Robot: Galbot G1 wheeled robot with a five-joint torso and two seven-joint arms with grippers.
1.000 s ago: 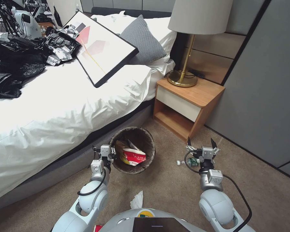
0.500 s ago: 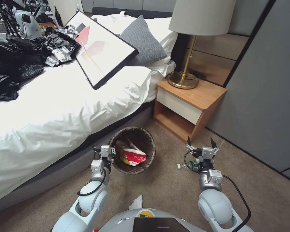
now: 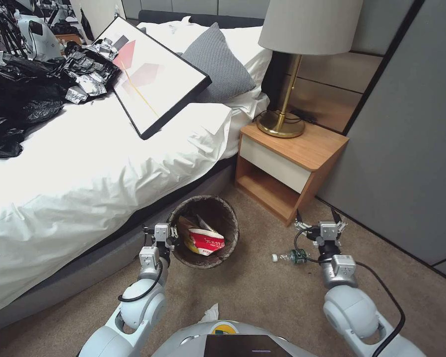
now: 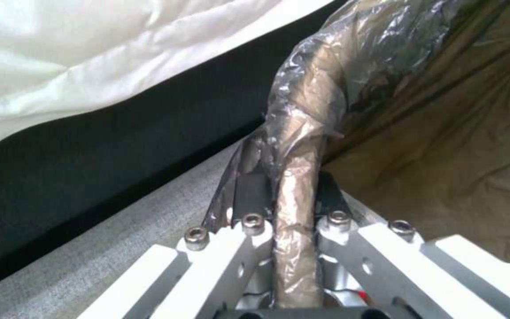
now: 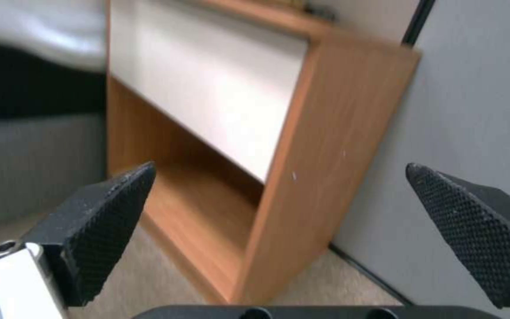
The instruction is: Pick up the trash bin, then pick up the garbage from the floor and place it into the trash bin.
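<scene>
One crumpled tissue (image 3: 210, 312) is lying on the floor (image 3: 262, 287) nearest the robot; one clear bottle (image 3: 289, 257) is lying just beside the right gripper (image 3: 320, 218), fingers spread apart; the left gripper (image 4: 293, 195) is pinching one trash bin (image 3: 218, 206) by its rim, beside the bed (image 3: 84, 168); one nightstand (image 3: 287, 163) is standing beyond.

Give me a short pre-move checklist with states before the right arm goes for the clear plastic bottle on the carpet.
1. Left gripper clamped on the bag-lined rim of the small round trash bin: ok.
2. Right gripper open, nothing between its fingers: ok.
3. Right gripper lined up over the clear plastic bottle: not ok, it hangs beside it, nearer the wooden nightstand.
4. Room left in the bin above the red-white carton: ok.
5. Crumpled white tissue still on the beige carpet: not ok.
</scene>
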